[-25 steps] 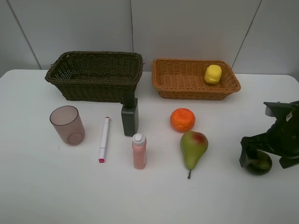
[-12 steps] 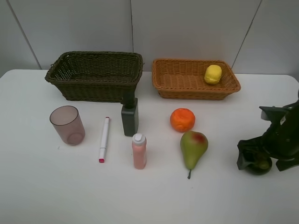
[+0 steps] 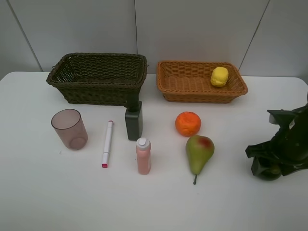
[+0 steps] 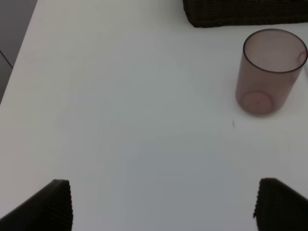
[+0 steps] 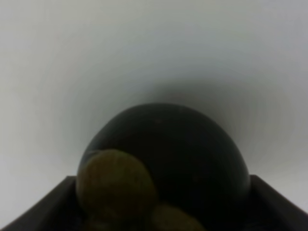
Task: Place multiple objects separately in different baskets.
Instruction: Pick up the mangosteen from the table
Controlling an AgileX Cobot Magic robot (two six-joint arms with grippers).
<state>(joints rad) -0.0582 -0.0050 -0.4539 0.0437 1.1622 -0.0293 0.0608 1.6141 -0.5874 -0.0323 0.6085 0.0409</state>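
Observation:
My right gripper (image 3: 268, 166) is down at the table's right edge, shut on the dark green round fruit (image 3: 268, 173), which still rests on the table. The right wrist view shows that fruit (image 5: 168, 154) filling the space between both fingers. The yellow lemon (image 3: 219, 76) lies in the orange-tan basket (image 3: 202, 96). The dark olive basket (image 3: 98, 56) holds nothing I can see. On the table stand the orange (image 3: 187, 123), pear (image 3: 198, 152), pink bottle (image 3: 143, 155), dark green bottle (image 3: 134, 120), marker (image 3: 107, 143) and cup (image 3: 70, 128). My left gripper (image 4: 161, 207) is open over bare table, near the cup (image 4: 269, 72).
The white table (image 3: 38, 192) ends close to the right gripper on the right. A pale panelled wall (image 3: 192, 29) stands right behind the baskets. A corner of the dark basket (image 4: 240, 12) shows in the left wrist view, beyond the cup.
The right gripper has sunk lower over the dark green fruit and its fingers have drawn in against it. The other objects have not moved.

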